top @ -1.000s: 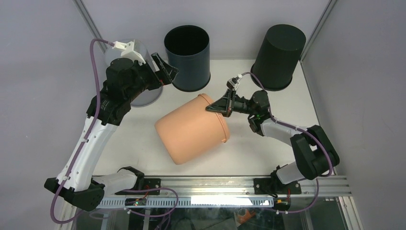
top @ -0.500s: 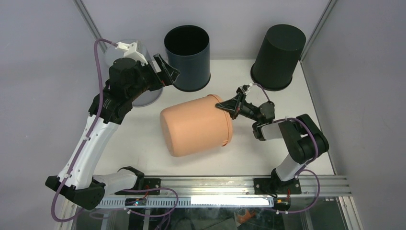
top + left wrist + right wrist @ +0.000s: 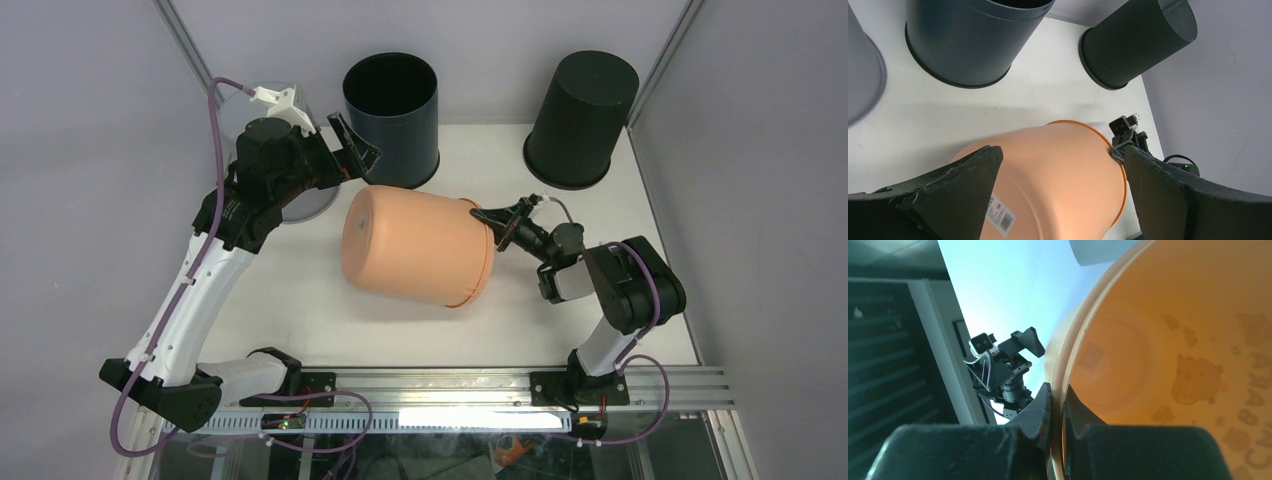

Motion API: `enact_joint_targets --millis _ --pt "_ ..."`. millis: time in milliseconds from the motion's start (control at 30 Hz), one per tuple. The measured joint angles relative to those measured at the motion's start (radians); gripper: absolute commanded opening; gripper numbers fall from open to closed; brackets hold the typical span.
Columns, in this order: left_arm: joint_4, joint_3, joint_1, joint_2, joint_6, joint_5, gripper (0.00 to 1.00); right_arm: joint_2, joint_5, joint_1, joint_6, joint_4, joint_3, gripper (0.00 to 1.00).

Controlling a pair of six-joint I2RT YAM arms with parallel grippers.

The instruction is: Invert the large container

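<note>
Large container (image 3: 415, 245) is held tilted by its rim, its base end raised off the surface (image 3: 300, 320), just in front of the open dark bin (image 3: 390, 120) and apart from it. Its mouth faces away to the bin's right-front, and its flat base is turned toward the left arm. Whether its rim rests on the surface cannot be told. Right hand (image 3: 1055, 395) is pinched shut on the rim, one finger inside the mouth and one outside; this thin lip is its only hold. Left hand (image 3: 352, 150) is spread fully wide and empty, poised beside the open dark bin above the container's base end.

Judgement: the flip is partway, with the mouth not yet down.

Risks:
- The rim may slide or peel out of the narrow pinch as the body's weight swings over, and the container would drop back on its side.
- The body is round, so once loose it could roll into the open dark bin or toward the near edge.
- The base end, rising as it turns, may strike the left hand or the open dark bin.
- The soft-looking wall may flex under the pinch and loosen the hold.

The upturned dark bin (image 3: 580, 120), further right of the open one, looks clear of the swing.
</note>
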Motion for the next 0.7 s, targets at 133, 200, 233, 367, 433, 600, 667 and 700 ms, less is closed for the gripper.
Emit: enact_joint_targets --millis 133,200,233,367,433,600,667,700 --pt "0.000 0.000 0.000 0.007 0.000 0.002 0.99 0.002 0.000 -0.032 0.008 0.000 -0.035 0.00" --pt "0.000 0.000 0.000 0.008 0.000 0.002 0.99 0.002 -0.003 -0.045 0.007 -0.001 -0.049 0.00" --pt "0.000 0.000 0.000 0.009 0.000 0.002 0.99 0.001 -0.004 -0.051 0.006 -0.002 -0.055 0.01" --pt "0.000 0.000 0.000 0.010 0.000 0.002 0.99 -0.039 -0.025 -0.060 -0.044 -0.027 -0.059 0.07" --pt "0.000 0.000 0.000 0.010 0.000 0.002 0.99 -0.085 -0.045 -0.059 -0.098 -0.082 -0.058 0.09" --pt "0.000 0.000 0.000 0.013 0.000 0.002 0.99 -0.249 -0.073 -0.054 -0.285 -0.407 -0.002 0.13" --pt "0.000 0.000 0.000 0.013 0.000 0.002 0.99 -0.298 -0.074 -0.054 -0.362 -0.531 0.024 0.14" --pt "0.000 0.000 0.000 0.013 0.000 0.002 0.99 -0.317 -0.075 -0.055 -0.395 -0.582 0.038 0.14"
